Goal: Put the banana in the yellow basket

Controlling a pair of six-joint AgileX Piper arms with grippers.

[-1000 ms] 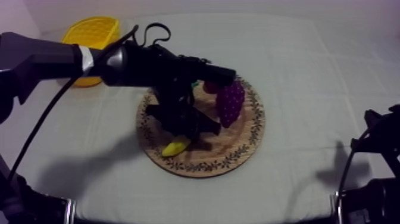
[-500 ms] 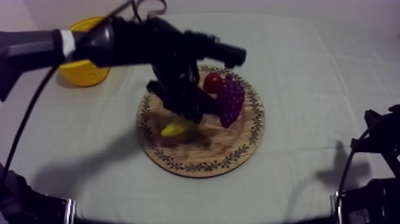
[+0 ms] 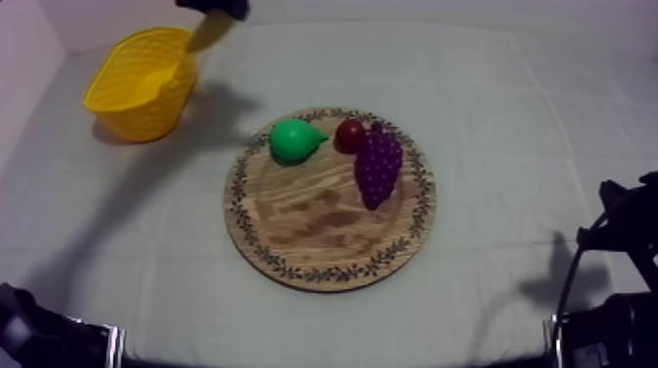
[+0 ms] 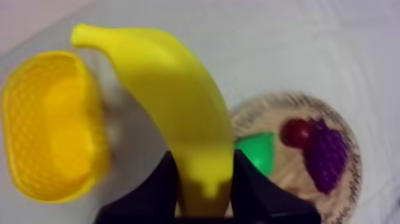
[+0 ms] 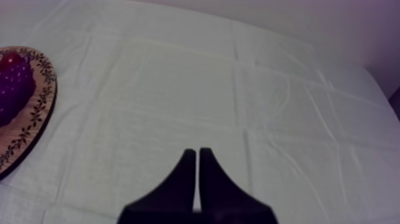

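Banana (image 4: 172,107) is riding in the air, clear of the board (image 3: 313,220). The 2 fingers of the left gripper (image 4: 204,159) are clamping its lower end from both sides, and its tip is pointing away from the wrist. In the top view it is hovering at the far edge of the table, just beside the far rim of the basket (image 3: 137,93). It is sitting above the basket, not inside it, and whether it is hanging over the opening or just past the rim is hard to tell. In the left wrist view the basket is lying to 1 side of the banana and the board to the other.

Judging by this, the pick is looking done and the carry nearly done. The steps left appear to be:
1. Bringing the banana squarely over the opening.
2. Lowering it.
3. Parting the fingers.

The board is carrying 3 other fruits along its far side: the pear (image 3: 294,140), the small red fruit (image 3: 350,134) and the grapes (image 3: 377,168). The right gripper (image 5: 197,156) is resting over bare cloth (image 5: 178,89) beside the board, with its fingers pressed together as a wedge and gripping nothing.
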